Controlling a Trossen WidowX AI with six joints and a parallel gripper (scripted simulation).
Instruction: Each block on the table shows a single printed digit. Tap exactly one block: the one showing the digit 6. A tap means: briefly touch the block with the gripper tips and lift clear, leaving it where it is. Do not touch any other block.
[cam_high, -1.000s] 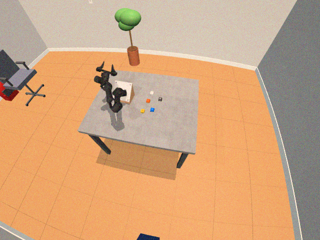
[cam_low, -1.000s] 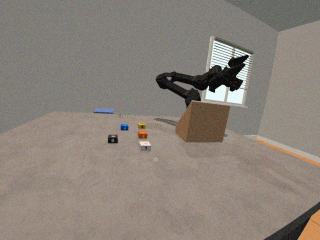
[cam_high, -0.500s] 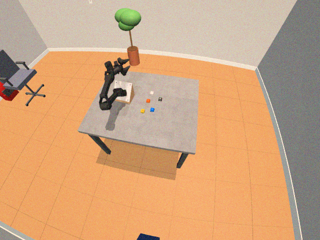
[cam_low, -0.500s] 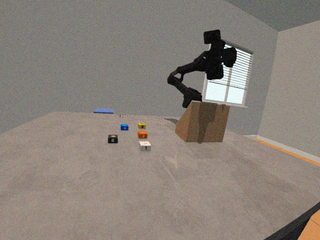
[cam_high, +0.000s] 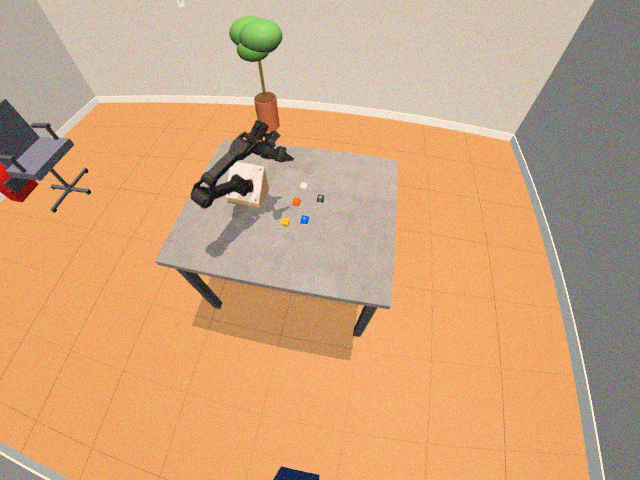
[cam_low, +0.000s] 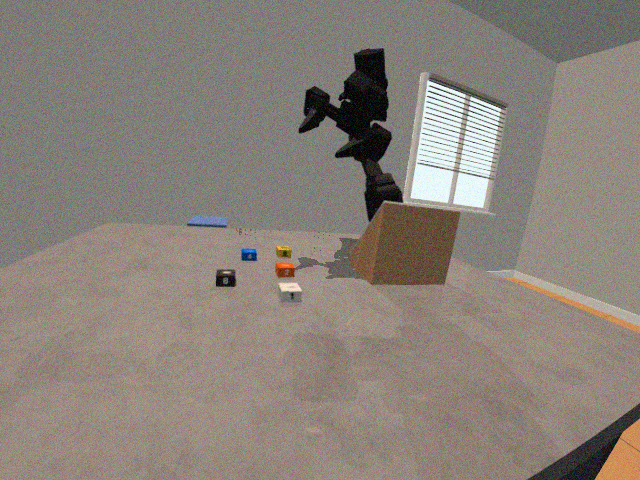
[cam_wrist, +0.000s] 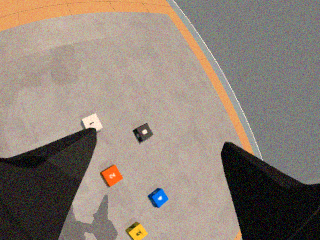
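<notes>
You will find the gripper (cam_wrist: 156, 154) spread wide and empty, raised well above the table (cam_high: 330, 268) — the blue block (cam_wrist: 158, 198) lies far below, between its fingertips.

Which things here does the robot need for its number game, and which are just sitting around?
For the game: the hand, open and holding nothing; the five number blocks: white, orange, black, blue, yellow. Only the 6 block gets tapped; the digits look too blurry to pick it out.

Just around: potted plant, office chair, window.
</notes>
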